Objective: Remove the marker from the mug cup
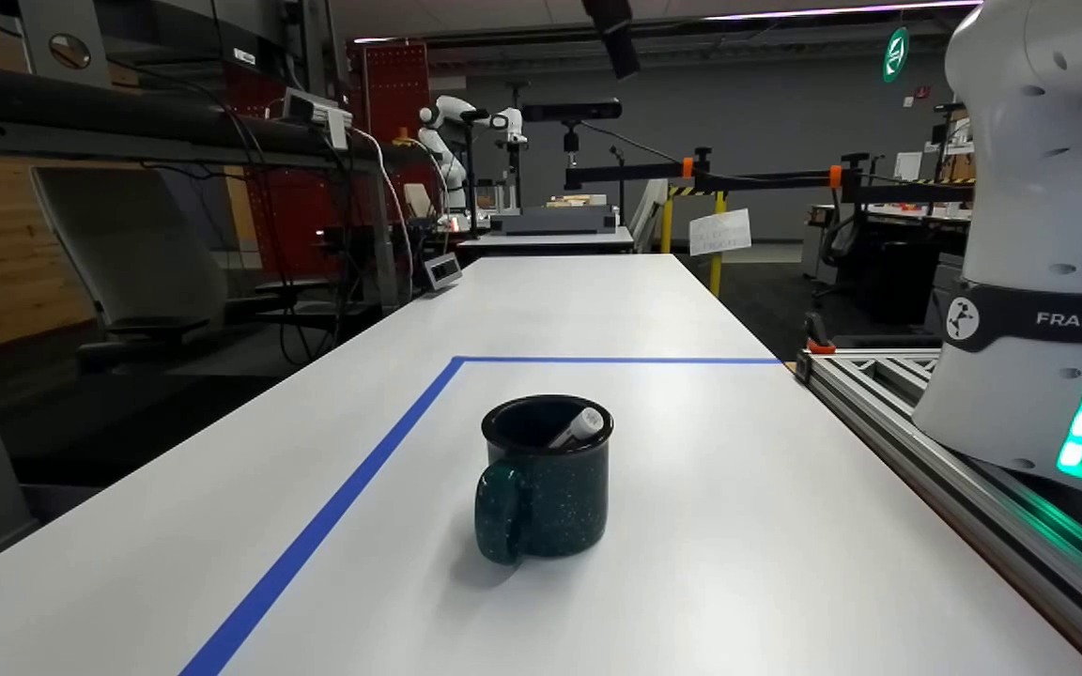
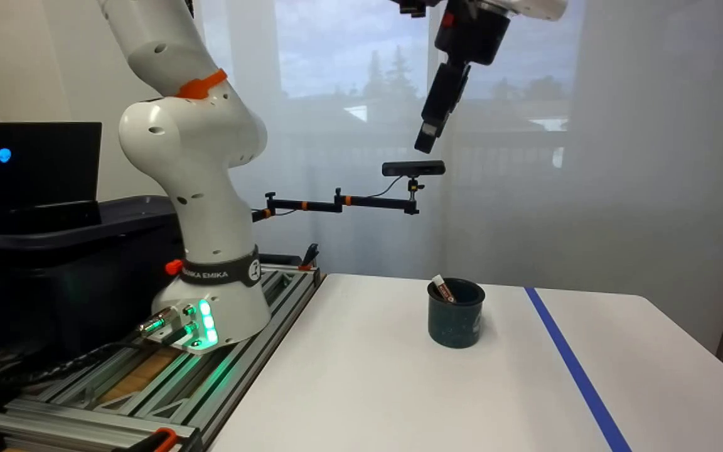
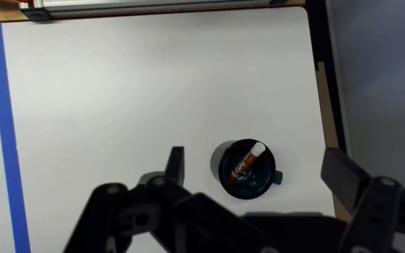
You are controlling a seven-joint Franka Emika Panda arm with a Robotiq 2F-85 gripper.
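A big white surface (image 1: 719,563) lies flat. The white robot arm (image 2: 204,188) stands beside its long edge. Blue tape (image 3: 7,123) starts at that edge, then bends and runs along the surface. The black pincer (image 2: 424,143) hangs high above, its two fingers (image 3: 343,172) spread wide apart. In the wrist view, the dark green mug cup (image 1: 564,498) stands upright near the right edge, and its handle (image 1: 499,514) points to that edge. The thin marker (image 3: 245,163) leans inside the mug cup, its white end up by the rim, toward the long edge.
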